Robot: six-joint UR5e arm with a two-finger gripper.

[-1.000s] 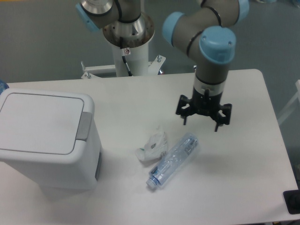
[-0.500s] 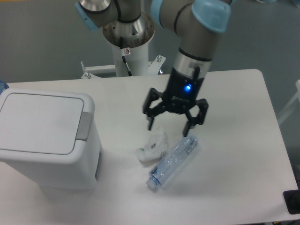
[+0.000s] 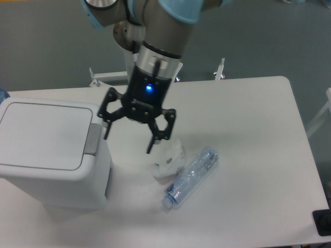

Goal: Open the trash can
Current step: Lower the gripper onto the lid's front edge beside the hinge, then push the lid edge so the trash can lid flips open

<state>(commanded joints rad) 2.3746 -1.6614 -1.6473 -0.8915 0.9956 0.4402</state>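
The trash can [image 3: 49, 155], a large white boxy bin, stands at the left of the table with its flat lid down. Its grey push-button [image 3: 93, 138] sits on the right edge of the lid. My gripper [image 3: 128, 144] hangs just right of the button, fingers spread wide and open with nothing between them. One fingertip [image 3: 106, 135] is close beside the button; whether it touches cannot be told. A blue light glows on the gripper body.
A crumpled white wrapper [image 3: 169, 161] lies just right of the gripper. A clear plastic bottle [image 3: 190, 175] lies on its side beyond it. The robot's base column [image 3: 129, 62] stands behind the table's far edge. A dark object [image 3: 322, 222] sits at the table's right front corner.
The arm has swung left across the table, from above the bottle and wrapper to beside the trash can's button. The gripper stays open. The lid, wrapper and bottle have not moved.
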